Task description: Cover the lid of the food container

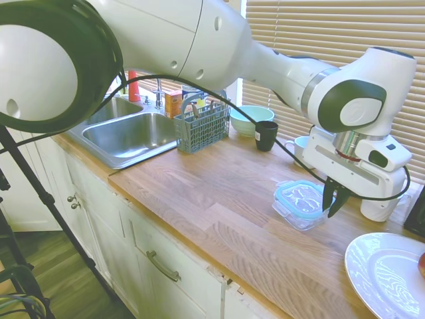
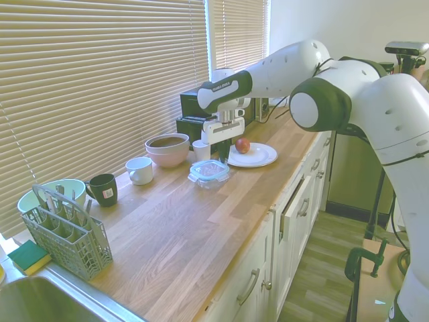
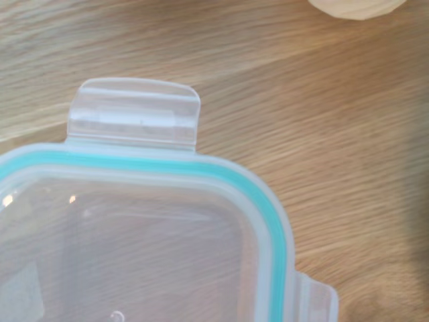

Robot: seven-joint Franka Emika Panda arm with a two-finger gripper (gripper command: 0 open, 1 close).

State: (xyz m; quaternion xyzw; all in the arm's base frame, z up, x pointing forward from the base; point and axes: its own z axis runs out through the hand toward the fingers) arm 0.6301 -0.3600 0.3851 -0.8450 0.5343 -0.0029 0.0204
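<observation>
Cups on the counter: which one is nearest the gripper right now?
The small white cup standing just behind the gripper, beside the food container. The white mug and the black mug sit farther along towards the sink.

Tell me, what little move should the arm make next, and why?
Probably keep pushing the food container towards the sink, staying low. The lid already sits on the food container, and the gripper hangs at its edge and has just nudged it that way.

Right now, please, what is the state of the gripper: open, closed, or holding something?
Gripper: closed, fingertips together at the edge of the lid, which lies on the food container. Whether it pinches the lid cannot be told.
</observation>
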